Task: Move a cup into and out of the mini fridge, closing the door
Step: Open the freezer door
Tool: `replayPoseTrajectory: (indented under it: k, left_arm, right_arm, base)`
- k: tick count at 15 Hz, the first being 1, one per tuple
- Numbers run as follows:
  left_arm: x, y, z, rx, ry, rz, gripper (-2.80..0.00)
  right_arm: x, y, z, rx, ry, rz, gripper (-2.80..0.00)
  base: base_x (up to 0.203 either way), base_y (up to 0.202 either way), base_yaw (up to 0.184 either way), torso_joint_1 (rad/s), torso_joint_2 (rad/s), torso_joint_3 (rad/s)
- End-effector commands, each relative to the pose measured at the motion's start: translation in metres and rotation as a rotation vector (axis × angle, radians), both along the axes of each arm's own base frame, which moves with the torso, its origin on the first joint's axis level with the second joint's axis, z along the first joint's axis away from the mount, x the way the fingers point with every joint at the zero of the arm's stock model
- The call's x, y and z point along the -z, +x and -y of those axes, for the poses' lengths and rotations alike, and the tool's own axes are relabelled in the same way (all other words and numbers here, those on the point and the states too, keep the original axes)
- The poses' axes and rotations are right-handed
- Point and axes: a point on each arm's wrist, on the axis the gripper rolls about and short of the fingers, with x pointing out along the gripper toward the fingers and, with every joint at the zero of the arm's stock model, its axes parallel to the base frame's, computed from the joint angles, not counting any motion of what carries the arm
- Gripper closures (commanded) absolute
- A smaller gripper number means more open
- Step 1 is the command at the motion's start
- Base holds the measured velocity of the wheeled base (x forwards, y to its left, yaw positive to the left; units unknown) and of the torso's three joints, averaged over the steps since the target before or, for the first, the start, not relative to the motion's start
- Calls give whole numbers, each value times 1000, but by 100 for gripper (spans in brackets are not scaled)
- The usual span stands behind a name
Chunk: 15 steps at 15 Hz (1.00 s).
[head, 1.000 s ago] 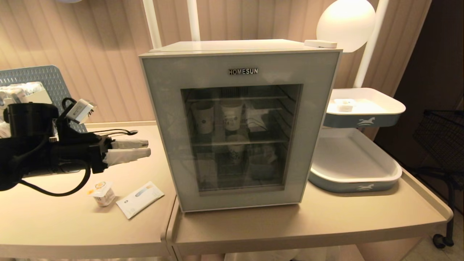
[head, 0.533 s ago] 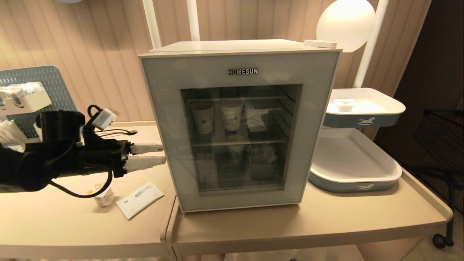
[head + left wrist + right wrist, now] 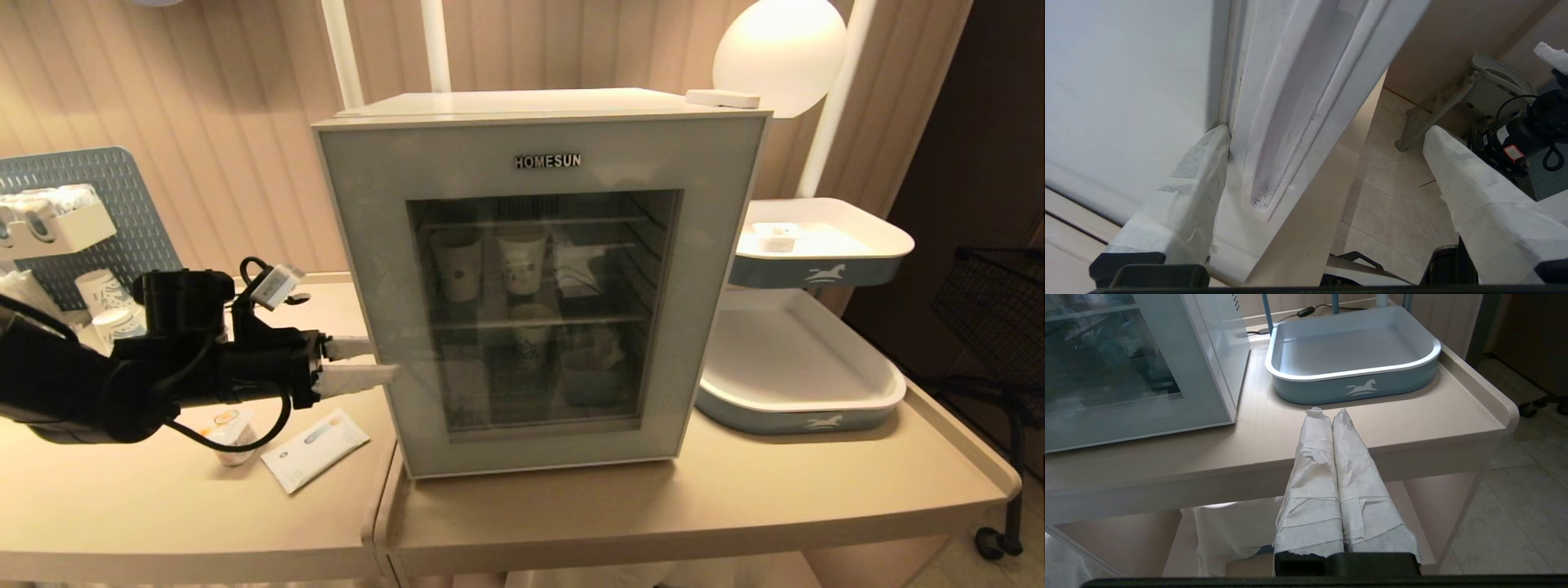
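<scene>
The mini fridge [image 3: 522, 102] stands on the table with its glass-windowed door [image 3: 367, 180] shut. My left gripper [image 3: 363, 363] is open at the door's left edge, level with the window's lower half. In the left wrist view, one taped finger [image 3: 1184, 196] lies against the seam by the fridge's side wall [image 3: 1126, 81]. The other finger [image 3: 1474, 196] is out in front, and the door's grooved edge [image 3: 1290, 102] lies between them. The cup [image 3: 227, 425] stands on the table under that arm, partly hidden by its cable. My right gripper [image 3: 1327, 412] is shut and empty, parked in front of the table, above the level of its top.
A white packet [image 3: 314, 449] lies beside the cup. Paper cups [image 3: 457, 261] stand on the fridge's wire shelves. To its right are a blue tray [image 3: 800, 384] and a raised one [image 3: 824, 245]. A pegboard rack [image 3: 106, 188] is at far left, a black wire cart [image 3: 1004, 310] at far right.
My left arm has swung right and down to the fridge. Its fingers have spread wider and now straddle the door's left edge. The cup, the door and the right arm have not moved.
</scene>
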Motion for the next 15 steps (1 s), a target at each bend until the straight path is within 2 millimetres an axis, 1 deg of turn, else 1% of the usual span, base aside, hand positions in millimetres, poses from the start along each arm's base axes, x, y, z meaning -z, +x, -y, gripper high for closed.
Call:
replayPoseTrajectory:
  k: [1, 4, 6, 8, 12, 15]
  left_arm:
    - [0, -2, 6, 27, -6, -10, -280]
    - [-12, -13, 6, 28, -7, 19, -280]
    - [-26, -29, 7, 45, -13, 59, -280]
    - [-37, -44, 10, 96, -30, 88, -280]
    - [-44, -63, 22, 156, -37, 111, -280]
    - [-59, -92, 34, 211, -39, 173, -280]
  right_arm:
    - [0, 0, 0, 0, 0, 0, 0]
    - [0, 0, 0, 0, 0, 1, 0]
    - [0, 0, 0, 0, 0, 1, 0]
    - [0, 0, 0, 0, 0, 0, 0]
    - [0, 0, 0, 0, 0, 1, 0]
    - [0, 0, 0, 0, 0, 1, 0]
  base:
    - [0, 0, 0, 0, 0, 0]
    - [0, 0, 0, 0, 0, 0]
    - [0, 0, 0, 0, 0, 0]
    - [0, 0, 0, 0, 0, 0]
    - [0, 0, 0, 0, 0, 0]
    - [0, 0, 0, 0, 0, 0]
